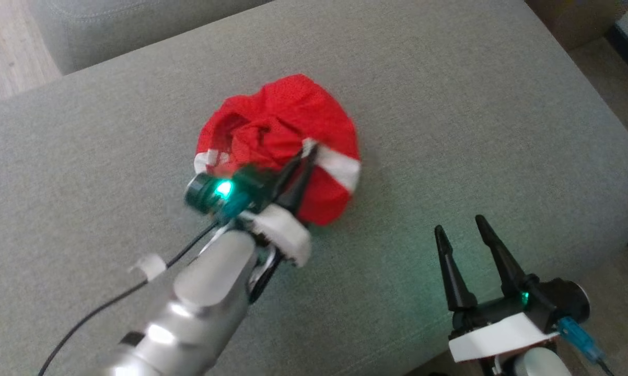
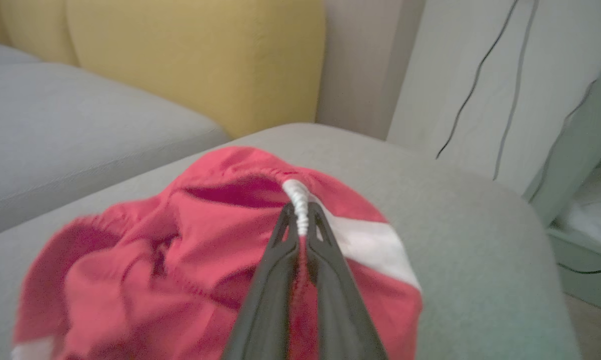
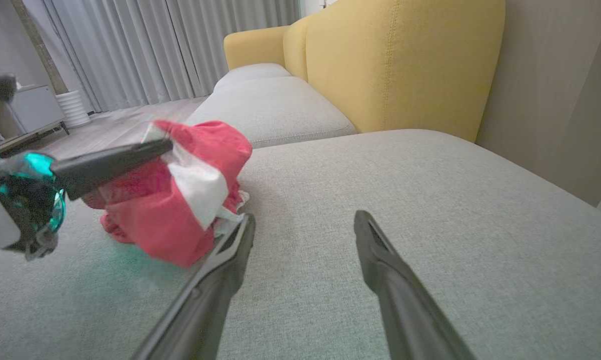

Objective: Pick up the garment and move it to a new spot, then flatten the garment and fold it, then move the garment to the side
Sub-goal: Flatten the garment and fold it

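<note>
You have a red garment [image 1: 272,120] bunched in a heap on the gray couch [image 1: 476,104]. Your left gripper [image 1: 307,152] is the near one, pinched shut on its white band. Your right gripper [image 1: 459,223] is open, well apart on the heap's right.

No legible text, label, brand, number or sign anywhere.

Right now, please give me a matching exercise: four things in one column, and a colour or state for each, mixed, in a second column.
1 garment
2 left gripper
3 right gripper
4 backrest

a open, holding nothing
b yellow
c red, bunched
d shut on the white stripe

Pairs: 1-c, 2-d, 3-a, 4-b
</note>
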Controlling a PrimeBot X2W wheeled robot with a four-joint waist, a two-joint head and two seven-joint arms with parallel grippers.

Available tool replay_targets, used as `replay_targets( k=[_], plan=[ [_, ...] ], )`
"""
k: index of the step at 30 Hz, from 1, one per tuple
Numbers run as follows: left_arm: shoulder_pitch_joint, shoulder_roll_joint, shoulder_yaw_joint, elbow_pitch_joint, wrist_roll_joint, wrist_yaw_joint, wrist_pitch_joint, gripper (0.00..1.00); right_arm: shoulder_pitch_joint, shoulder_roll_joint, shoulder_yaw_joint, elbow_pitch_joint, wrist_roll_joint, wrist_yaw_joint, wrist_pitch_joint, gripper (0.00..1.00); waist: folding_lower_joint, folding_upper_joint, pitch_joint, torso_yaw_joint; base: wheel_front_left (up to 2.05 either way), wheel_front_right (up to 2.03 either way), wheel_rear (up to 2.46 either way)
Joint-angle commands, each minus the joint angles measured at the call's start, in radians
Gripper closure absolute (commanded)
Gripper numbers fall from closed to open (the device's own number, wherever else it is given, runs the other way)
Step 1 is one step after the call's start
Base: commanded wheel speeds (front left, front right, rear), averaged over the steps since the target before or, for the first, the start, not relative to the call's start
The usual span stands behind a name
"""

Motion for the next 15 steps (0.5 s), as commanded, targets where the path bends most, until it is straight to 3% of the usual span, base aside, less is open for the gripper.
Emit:
replay_targets(
  k=[1, 8, 12, 15],
  plan=[
    [-0.099, 0.001, -0.018, -0.089, -0.041, -0.021, 0.008, 1.0, -0.027, -0.006, 0.032, -0.022, 0.004, -0.001, -0.002, 0.0, -0.0001, 0.0, -0.011, -0.005, 0.0, 0.0, 0.0],
    [-0.324, 0.001, -0.114, -0.255, -0.162, -0.042, 0.062, 1.0, -0.035, -0.006, 0.062, -0.018, 0.003, -0.001, -0.002, 0.0, -0.0001, 0.0, -0.042, -0.013, 0.0, 0.0, 0.0],
    [-0.471, 0.001, -0.111, -0.294, -0.238, -0.048, 0.087, 1.0, -0.026, -0.006, 0.07, -0.018, 0.002, -0.001, -0.002, 0.0, -0.0001, 0.0, -0.062, 0.02, 0.0, 0.0, 0.0],
    [-0.468, 0.012, -0.095, -0.296, -0.335, -0.063, 0.137, 1.0, -0.02, -0.006, 0.069, -0.021, 0.001, -0.001, -0.002, 0.0, -0.0001, 0.0, -0.079, 0.059, 0.0, 0.0, 0.0]
  ],
)
